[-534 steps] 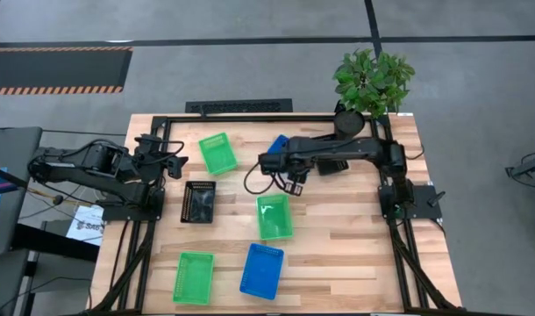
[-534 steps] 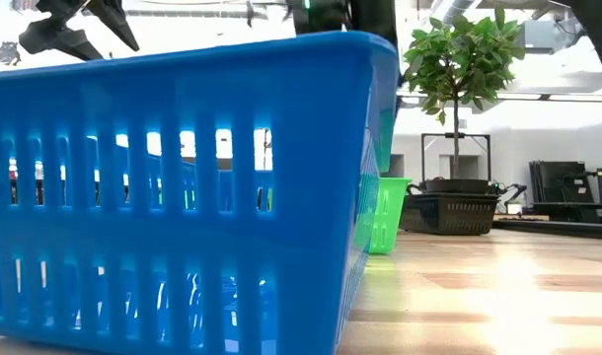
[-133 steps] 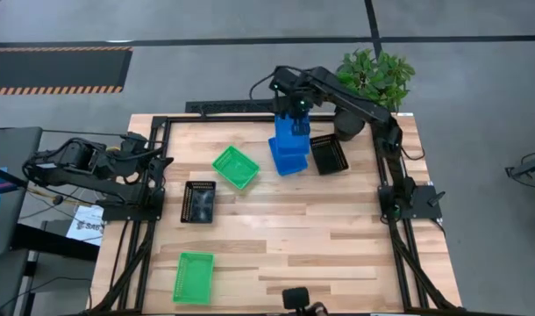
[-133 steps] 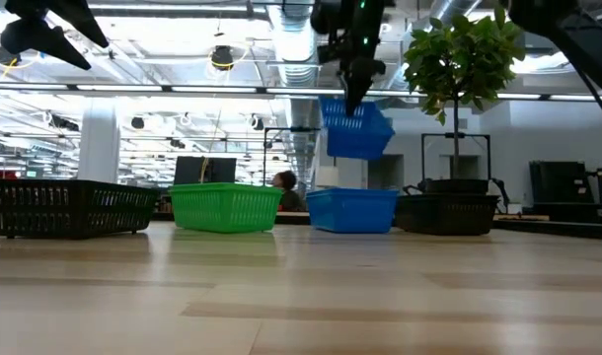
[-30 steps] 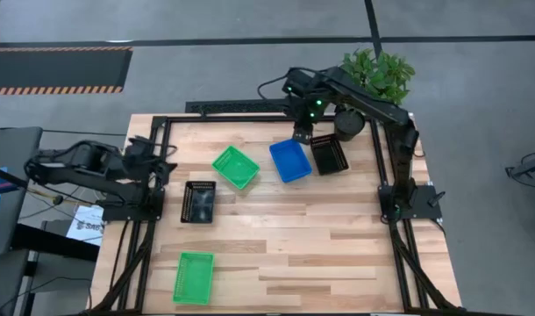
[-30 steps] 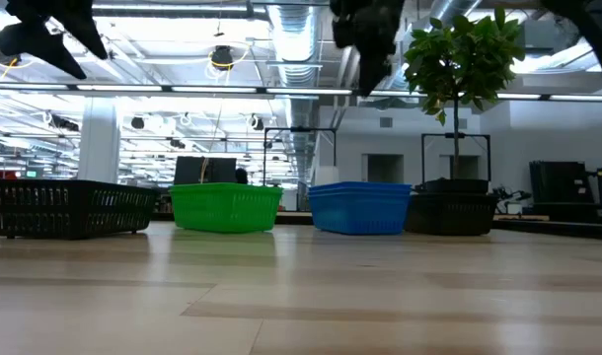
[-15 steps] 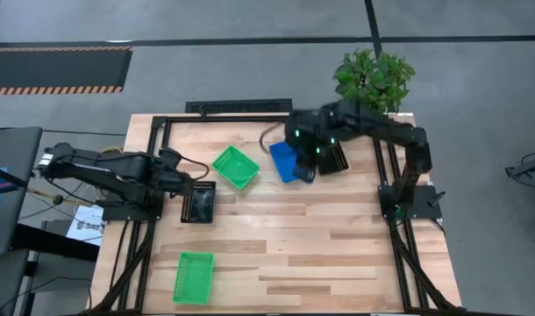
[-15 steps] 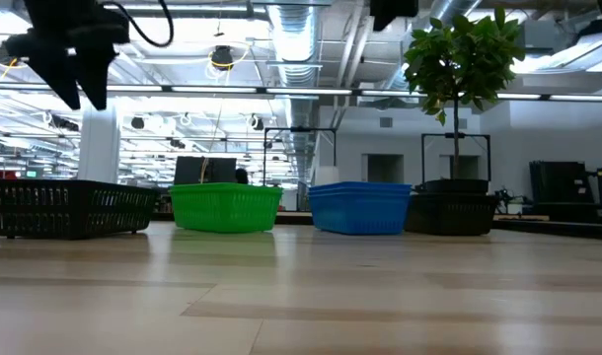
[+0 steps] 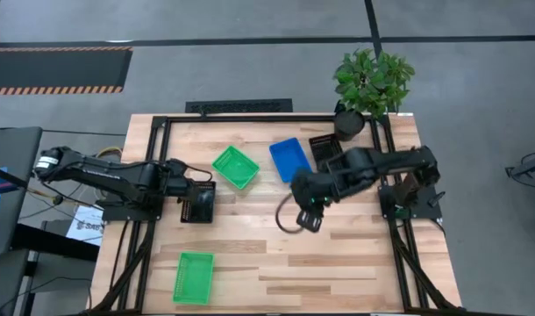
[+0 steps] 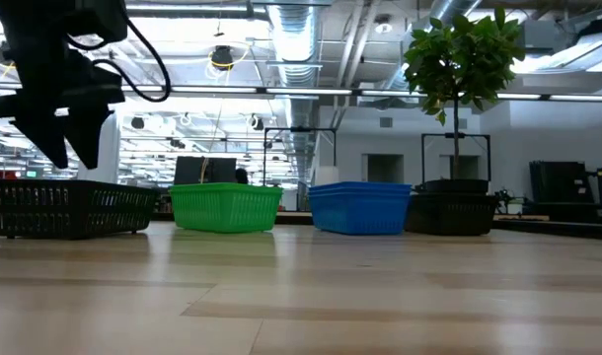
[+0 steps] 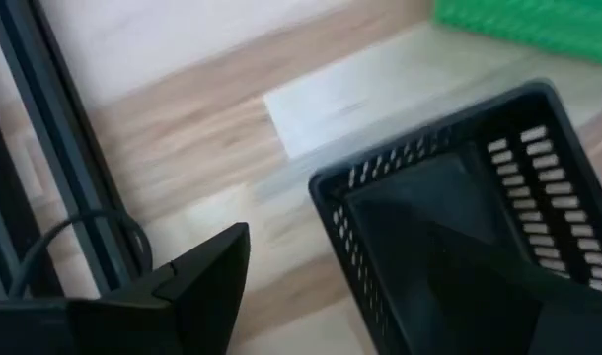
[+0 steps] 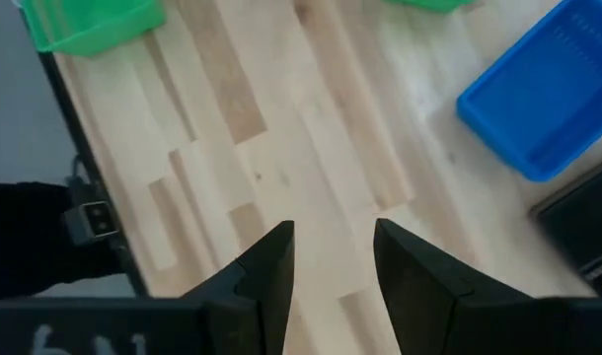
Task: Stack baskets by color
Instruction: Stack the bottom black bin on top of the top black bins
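Observation:
A black basket [image 9: 198, 204] rests flat on the table at the left. My left gripper [image 9: 187, 187] hangs open just above its far-left end [image 10: 72, 163], clear of the rim; one finger [image 11: 207, 271] shows outside the basket's long wall. Blue baskets [image 9: 289, 158] stand nested at the far middle, next to another black basket [image 9: 323, 147]. One green basket [image 9: 235, 167] sits left of the blue ones, and another [image 9: 193, 276] is near the front left. My right gripper [image 9: 307, 218] is open over bare wood mid-table, holding nothing [image 12: 331, 261].
A potted plant [image 9: 368, 83] stands at the far right corner behind the black basket. A black metal frame [image 9: 158, 167] runs along the table's left, far and right edges. Bare wood lies across the near right half [image 9: 338, 263].
My left gripper has come down and gone toward the table's right, from beside the frame to just over the left black basket. My right gripper has swung away from the far edge above the blue baskets, toward the near side, out to mid-table. The baskets have stayed put.

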